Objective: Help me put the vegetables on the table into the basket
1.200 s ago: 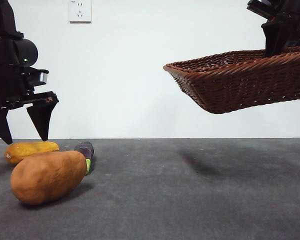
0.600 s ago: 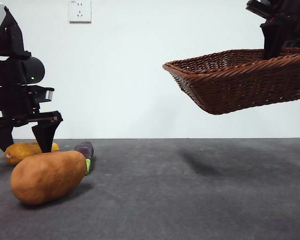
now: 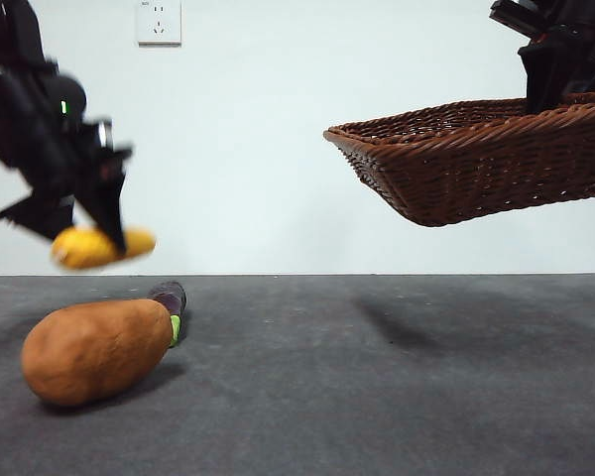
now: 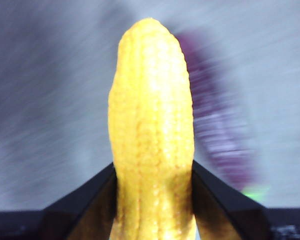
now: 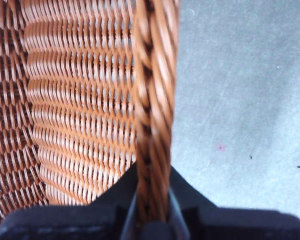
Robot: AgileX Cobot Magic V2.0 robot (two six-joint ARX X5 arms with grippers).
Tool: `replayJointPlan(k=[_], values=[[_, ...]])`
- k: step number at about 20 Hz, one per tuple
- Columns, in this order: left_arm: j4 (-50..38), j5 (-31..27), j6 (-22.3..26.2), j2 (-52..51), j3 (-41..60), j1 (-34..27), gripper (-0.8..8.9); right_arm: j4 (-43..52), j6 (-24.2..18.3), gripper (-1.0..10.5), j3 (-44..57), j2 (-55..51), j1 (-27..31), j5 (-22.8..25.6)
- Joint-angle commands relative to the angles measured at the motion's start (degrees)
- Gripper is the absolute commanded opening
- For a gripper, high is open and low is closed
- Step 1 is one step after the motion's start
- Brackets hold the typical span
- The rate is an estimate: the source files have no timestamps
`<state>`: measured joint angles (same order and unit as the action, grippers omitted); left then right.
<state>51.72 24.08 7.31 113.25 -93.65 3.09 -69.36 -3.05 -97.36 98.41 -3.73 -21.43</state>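
Nearest, the potato is seen lying on the counter, with the eggplant just behind it. Farther back, the corn cob is held in the air, clamped between the left gripper's fingers. High on the other side, the basket is held aloft, its braided rim pinched by the right gripper's fingers.

Bare lab-like test bench, plain white wall, socket, grey table
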Motion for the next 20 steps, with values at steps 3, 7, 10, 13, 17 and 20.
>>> replayJointPlan(k=[3,7,10,13,17,20], values=[[-0.7,15.3,-4.5,-10.5,-0.4,3.1,-0.09,-1.2,2.0,-0.1,0.3,0.2,-0.5,-0.5],[-1.2,15.4,-3.9,-16.1,-0.4,13.1,-0.09,-3.2,4.8,-0.1,0.3,0.2,-5.2,8.3],[-2.8,13.1,-7.1,-15.3,-0.4,21.2,-0.09,-2.6,6.8,-0.1,0.3,0.2,-10.4,9.2],[-5.8,5.2,-15.2,-12.7,-0.4,26.6,-0.01,-1.2,9.5,-0.1,0.3,0.2,-15.0,9.3],[-10.9,3.3,-25.2,-11.5,-0.4,27.2,0.57,-0.8,11.1,-0.1,0.3,0.2,-17.7,9.3],[-8.5,0.5,-26.1,-11.4,-0.4,27.3,3.89,-0.6,11.1,-0.1,0.3,0.2,-18.1,9.5]])
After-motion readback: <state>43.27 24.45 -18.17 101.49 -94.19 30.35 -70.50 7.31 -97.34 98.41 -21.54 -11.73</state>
